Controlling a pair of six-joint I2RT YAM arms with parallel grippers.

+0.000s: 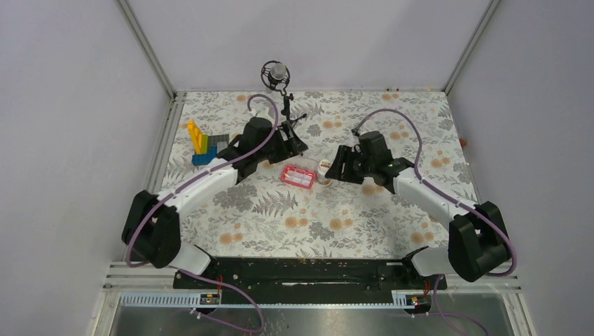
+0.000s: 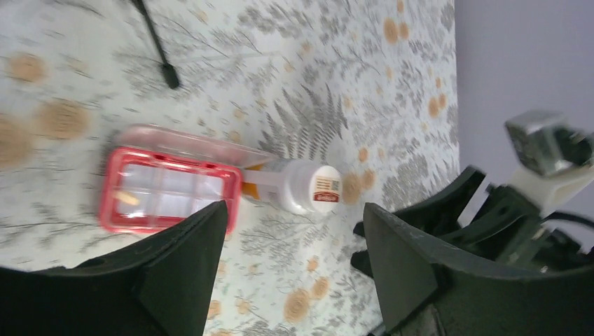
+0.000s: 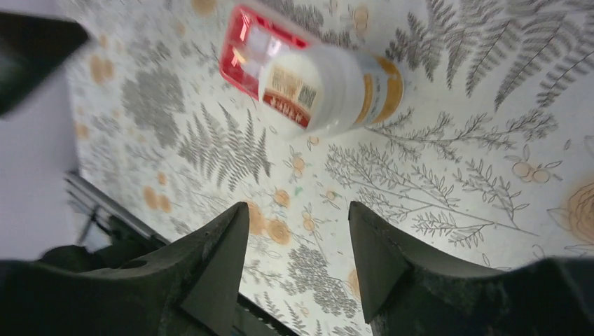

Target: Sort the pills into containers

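Observation:
The pink compartment box (image 1: 298,175) lies mid-table with its clear lid open. One yellowish pill (image 2: 127,198) lies in a compartment of the box (image 2: 168,189); I see no other pills. The white-capped orange-labelled bottle (image 1: 325,168) stands against the box's right end; it also shows in the left wrist view (image 2: 301,185) and the right wrist view (image 3: 329,87). The clear yellowish bottle is out of view. My left gripper (image 1: 298,145) (image 2: 295,217) is open and empty, just behind the box. My right gripper (image 1: 335,166) (image 3: 298,206) is open and empty, just right of the bottle.
A blue, yellow and grey toy-brick block (image 1: 205,143) stands at the left. A microphone on a black tripod (image 1: 279,77) stands at the back centre, one leg (image 2: 157,45) reaching toward the box. Walls enclose the floral cloth on three sides.

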